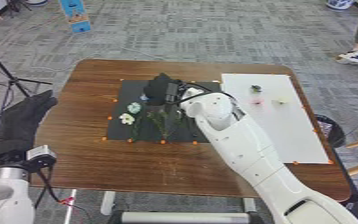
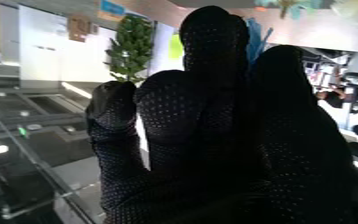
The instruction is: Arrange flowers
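In right hand's fingers, blue flower; fingers closed on it. Best lower it softly to mat (petals probably crush easily), let go beside teal flower.

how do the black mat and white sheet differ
The white sheet looks longer than the black mat. The black mat bears a white flower and a pale blue flower; the white sheet bears a pink flower. The right hand is over the black mat, not the white sheet. Both lie on the table.
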Motion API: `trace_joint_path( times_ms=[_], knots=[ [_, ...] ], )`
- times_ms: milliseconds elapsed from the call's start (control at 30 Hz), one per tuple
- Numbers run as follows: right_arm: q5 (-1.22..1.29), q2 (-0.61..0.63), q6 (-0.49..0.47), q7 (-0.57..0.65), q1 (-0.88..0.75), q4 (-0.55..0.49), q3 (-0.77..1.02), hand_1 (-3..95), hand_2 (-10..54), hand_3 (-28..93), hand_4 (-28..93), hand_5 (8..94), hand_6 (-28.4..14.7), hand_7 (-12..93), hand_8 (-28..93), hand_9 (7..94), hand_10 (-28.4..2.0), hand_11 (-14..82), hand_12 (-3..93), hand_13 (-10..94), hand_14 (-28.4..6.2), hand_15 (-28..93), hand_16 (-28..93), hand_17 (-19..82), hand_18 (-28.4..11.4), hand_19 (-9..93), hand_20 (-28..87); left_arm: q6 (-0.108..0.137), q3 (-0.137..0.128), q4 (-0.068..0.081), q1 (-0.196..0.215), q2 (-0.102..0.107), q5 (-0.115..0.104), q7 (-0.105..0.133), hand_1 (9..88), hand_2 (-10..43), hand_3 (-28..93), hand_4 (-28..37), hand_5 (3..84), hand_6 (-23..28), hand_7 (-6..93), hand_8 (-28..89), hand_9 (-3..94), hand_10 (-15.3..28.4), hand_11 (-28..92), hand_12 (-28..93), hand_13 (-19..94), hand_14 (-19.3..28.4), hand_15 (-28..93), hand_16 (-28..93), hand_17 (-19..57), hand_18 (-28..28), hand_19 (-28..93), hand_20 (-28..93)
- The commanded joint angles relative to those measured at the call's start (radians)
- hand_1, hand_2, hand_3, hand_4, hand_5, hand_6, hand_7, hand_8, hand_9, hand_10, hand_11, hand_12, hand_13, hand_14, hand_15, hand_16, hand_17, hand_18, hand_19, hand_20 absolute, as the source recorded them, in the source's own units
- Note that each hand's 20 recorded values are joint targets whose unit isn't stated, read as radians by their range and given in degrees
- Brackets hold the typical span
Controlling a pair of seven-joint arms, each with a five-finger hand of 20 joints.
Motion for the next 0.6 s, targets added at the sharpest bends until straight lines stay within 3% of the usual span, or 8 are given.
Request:
trace_joint_path(
  times_ms=[33,133,233,333,600],
  knots=[
    [-0.391,-0.012,0.006,-0.021,-0.018,0.023,0.029,58.6,8.5,39,-21,69.4,4.9,27,-2,81.8,-8.5,33.1,30.7,76,-7.2,64,43,37,-21.9,78,59,-0.031,-0.023,-0.014,0.019,-0.02,-0.003,0.007,21.8,5.4,72,-28.3,51.0,5.3,11.8,-8,48.0,13.3,17,11,33,12.7,9,-1,6.5,7.2,4,15],
    [-0.371,-0.003,-0.021,-0.009,-0.02,0.011,0.016,57.6,8.2,40,-20,69.2,5.1,27,-3,81.7,-8.5,33.1,30.6,76,-7.3,64,43,37,-22.0,78,59,-0.044,-0.032,-0.013,0.023,-0.024,-0.005,0.006,21.7,5.3,72,-28.3,50.9,5.2,11.9,-8,48.0,13.3,17,11,33,12.7,9,-1,6.5,7.2,4,15],
    [-0.359,0.0,-0.062,0.001,-0.021,-0.001,0.01,53.3,5.1,48,-20,67.5,4.7,27,-3,81.6,-8.8,33.0,30.5,76,-7.8,64,43,37,-22.3,78,59,-0.052,-0.04,-0.013,0.026,-0.028,-0.005,0.003,21.6,5.2,72,-28.3,50.9,5.2,11.8,-8,47.9,13.3,17,11,33,12.7,9,-1,6.5,7.2,4,15],
    [-0.341,0.008,-0.077,0.011,-0.022,-0.011,-0.003,45.2,1.8,55,-20,63.6,3.5,26,-2,81.3,-9.2,33.1,30.6,75,-8.6,64,43,36,-22.8,78,59,-0.065,-0.052,-0.012,0.033,-0.033,-0.004,0.001,21.6,5.1,72,-28.3,50.8,5.3,11.8,-8,47.9,13.3,17,11,33,12.7,9,-1,6.5,7.2,4,15],
    [-0.316,0.021,-0.087,0.02,-0.018,-0.019,-0.017,43.3,1.7,57,-20,63.5,2.6,24,-1,81.1,-9.9,36.1,31.2,75,-8.9,65,43,36,-23.2,78,59,-0.095,-0.087,-0.019,0.062,-0.049,-0.007,0.003,21.6,4.7,73,-28.3,50.7,5.2,11.7,-8,47.8,13.3,17,11,33,12.7,9,-1,6.5,7.2,4,15]
  ],
)
